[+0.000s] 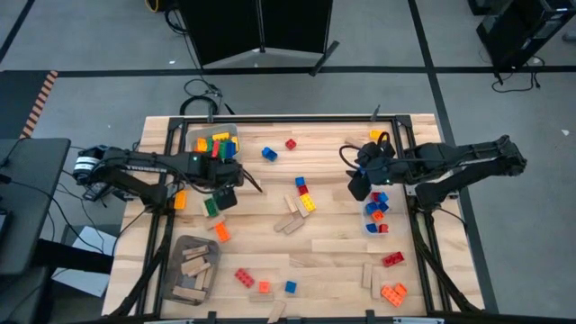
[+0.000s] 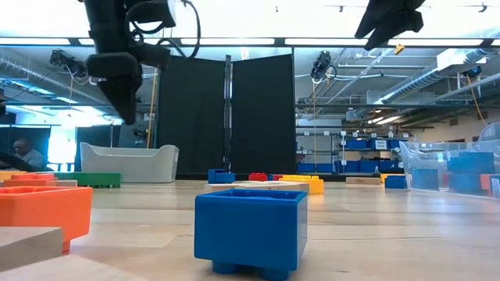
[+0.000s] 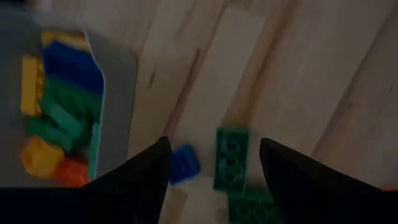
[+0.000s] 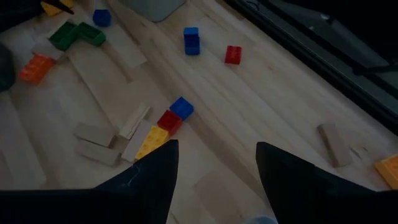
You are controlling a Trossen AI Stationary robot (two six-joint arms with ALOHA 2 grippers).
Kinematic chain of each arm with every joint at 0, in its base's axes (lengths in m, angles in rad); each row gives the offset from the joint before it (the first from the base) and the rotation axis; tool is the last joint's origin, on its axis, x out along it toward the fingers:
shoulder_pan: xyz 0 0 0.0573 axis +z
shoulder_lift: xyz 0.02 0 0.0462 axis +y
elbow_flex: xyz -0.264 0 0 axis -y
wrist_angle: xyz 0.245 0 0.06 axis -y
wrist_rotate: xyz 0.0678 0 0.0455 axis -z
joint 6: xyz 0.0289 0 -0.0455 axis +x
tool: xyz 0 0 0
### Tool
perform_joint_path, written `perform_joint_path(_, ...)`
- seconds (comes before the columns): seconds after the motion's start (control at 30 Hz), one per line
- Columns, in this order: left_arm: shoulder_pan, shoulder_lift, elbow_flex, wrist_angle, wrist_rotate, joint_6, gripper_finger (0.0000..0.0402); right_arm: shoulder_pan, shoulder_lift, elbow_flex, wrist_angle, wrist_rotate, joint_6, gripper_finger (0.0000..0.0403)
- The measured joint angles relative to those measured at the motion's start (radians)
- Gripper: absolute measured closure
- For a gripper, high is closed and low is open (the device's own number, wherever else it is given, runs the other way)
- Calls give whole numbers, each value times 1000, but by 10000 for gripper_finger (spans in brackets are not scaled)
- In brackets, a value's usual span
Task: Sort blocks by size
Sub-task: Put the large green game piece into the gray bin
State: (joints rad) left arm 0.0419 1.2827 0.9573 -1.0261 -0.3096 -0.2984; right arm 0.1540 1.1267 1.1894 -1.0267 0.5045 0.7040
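Two green blocks (image 3: 231, 158) below open left tool (image 3: 214, 165).

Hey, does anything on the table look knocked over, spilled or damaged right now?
Nothing looks damaged or tipped. Studded plastic bricks and tan wooden pieces lie scattered across the wooden table, unsorted rather than spilled. The clear plastic bin and grey bin sit upright.

Left end effector (image 1: 223, 196) and right end effector (image 1: 359, 186) hover, fingers parted.
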Motion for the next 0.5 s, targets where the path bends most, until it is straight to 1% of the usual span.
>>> perform_joint_path(0.13, 1, 0, 0, 63, -35, 65, 145, -10, 0, 0, 0, 0, 0, 173)
perform_joint_path(0.23, 1, 2, 0, 88, -42, 118, 145, -17, 0, 0, 0, 0, 0, 173)
perform_joint_path(0.33, 8, 12, -19, 104, -45, 130, 145, -27, 0, 0, 0, 0, 0, 173)
perform_joint_path(0.37, 12, 23, -28, 105, -37, 130, 145, -31, 0, 0, 0, 0, 0, 173)
perform_joint_path(0.5, 33, 71, -87, 157, 59, 123, 145, -49, 0, 0, 0, 0, -2, 173)
